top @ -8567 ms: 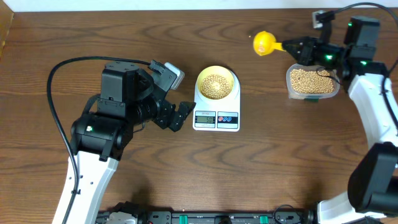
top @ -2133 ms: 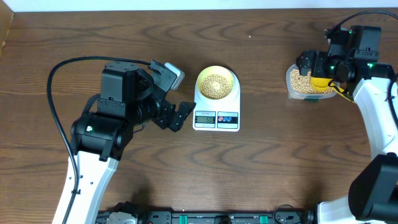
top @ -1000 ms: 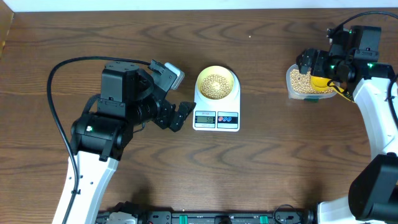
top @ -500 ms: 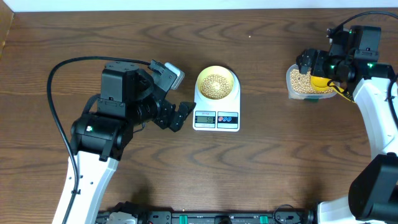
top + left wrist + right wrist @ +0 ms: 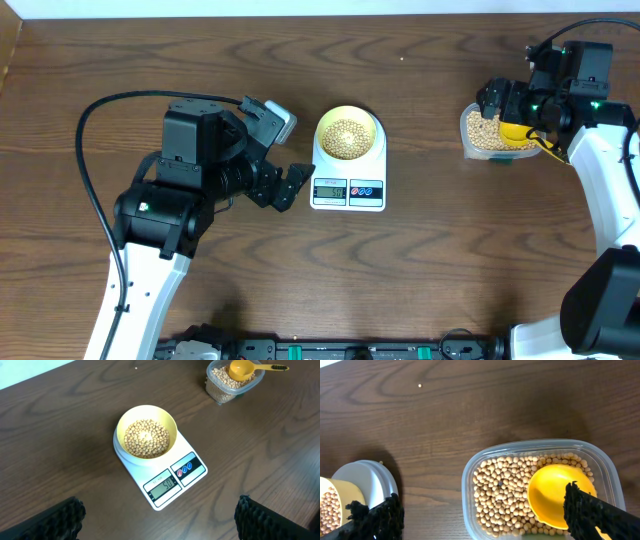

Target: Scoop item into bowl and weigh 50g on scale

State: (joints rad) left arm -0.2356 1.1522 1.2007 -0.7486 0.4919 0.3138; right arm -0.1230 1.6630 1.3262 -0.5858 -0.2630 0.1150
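Broad tabletop [image 5: 450, 270] rings the scale [image 5: 348, 192]. The left fingers [image 5: 57, 519] gape, bowl [image 5: 168, 419] centred ahead. The right fingers [image 5: 376, 517] gape astride the beans [image 5: 500, 491].

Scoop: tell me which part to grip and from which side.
Grip the scoop by its thin handle, where it juts out past the container rim. Come down from above with the jaws across its width: the handle looks roughly level and free, while the round cup sits on the beans.
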